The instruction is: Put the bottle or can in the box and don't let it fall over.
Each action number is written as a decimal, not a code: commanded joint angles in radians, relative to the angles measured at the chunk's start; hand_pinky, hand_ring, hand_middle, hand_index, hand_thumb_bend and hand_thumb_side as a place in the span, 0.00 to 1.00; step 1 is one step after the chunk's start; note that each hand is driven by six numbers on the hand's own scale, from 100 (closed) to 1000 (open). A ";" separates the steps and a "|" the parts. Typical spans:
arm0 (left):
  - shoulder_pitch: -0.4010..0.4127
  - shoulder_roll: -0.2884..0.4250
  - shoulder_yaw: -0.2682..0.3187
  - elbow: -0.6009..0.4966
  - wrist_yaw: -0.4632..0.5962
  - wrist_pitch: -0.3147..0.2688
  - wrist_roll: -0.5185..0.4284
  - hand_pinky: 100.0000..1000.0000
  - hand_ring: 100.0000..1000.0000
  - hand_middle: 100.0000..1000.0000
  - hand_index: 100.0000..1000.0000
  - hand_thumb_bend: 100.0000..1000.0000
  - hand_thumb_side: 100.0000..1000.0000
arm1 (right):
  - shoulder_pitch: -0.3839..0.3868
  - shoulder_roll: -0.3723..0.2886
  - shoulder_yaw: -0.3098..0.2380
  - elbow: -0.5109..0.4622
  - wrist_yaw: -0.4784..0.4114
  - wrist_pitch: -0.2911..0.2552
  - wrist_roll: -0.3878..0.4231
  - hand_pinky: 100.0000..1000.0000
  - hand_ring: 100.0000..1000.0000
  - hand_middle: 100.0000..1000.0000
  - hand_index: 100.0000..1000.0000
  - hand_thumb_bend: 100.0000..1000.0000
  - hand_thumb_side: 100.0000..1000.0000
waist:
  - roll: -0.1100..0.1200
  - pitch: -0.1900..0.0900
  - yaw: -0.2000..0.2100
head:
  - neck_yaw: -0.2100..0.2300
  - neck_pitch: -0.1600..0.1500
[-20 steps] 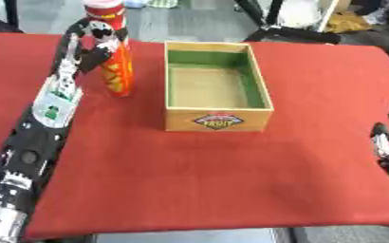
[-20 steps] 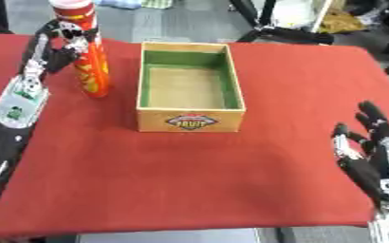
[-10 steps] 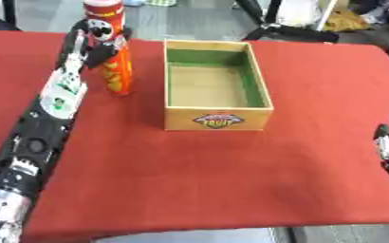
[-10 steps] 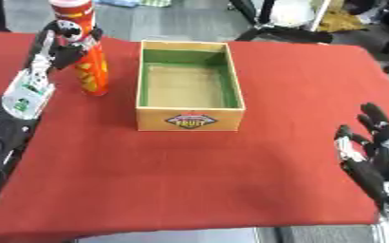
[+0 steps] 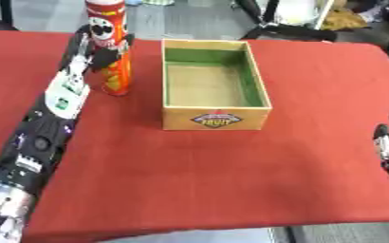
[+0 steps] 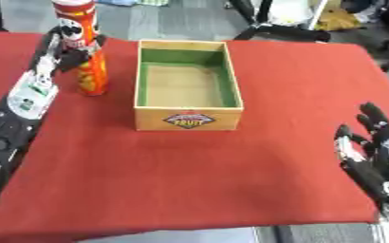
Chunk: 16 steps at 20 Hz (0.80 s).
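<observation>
red-clothed table point(image 5: 231, 190) carries an upright can point(image 5: 109, 52) beside an open box point(image 5: 214, 85), seemingly cardboard.

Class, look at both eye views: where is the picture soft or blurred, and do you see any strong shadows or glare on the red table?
Left eye view: soft throughout; the box label is barely legible, and the left hand blurs into the tall can. Right eye view: similar softness; the right hand shows more fully. Lighting on the red table is even in both, with no glare and only faint shadows.
</observation>
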 commanded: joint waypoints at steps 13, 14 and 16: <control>0.000 0.024 0.006 -0.049 0.105 -0.045 -0.017 0.74 0.94 0.67 0.73 0.00 0.23 | -0.008 -0.007 -0.002 -0.008 -0.005 0.000 0.000 0.81 1.00 0.97 1.00 0.00 0.33 | -0.013 0.004 0.003 | 0.000 -0.002; 0.003 0.024 0.006 -0.050 0.122 -0.049 -0.020 0.74 0.94 0.61 0.70 0.00 0.16 | -0.008 -0.007 -0.002 -0.008 -0.005 0.000 0.000 0.81 1.00 0.97 1.00 0.00 0.33 | -0.013 0.004 0.004 | 0.000 -0.002; 0.011 0.023 0.007 -0.051 0.156 -0.055 -0.030 0.74 0.91 0.48 0.59 0.00 0.17 | -0.007 -0.007 -0.003 -0.007 -0.005 0.000 0.001 0.81 1.00 0.97 1.00 0.00 0.33 | -0.013 0.004 0.005 | 0.000 -0.002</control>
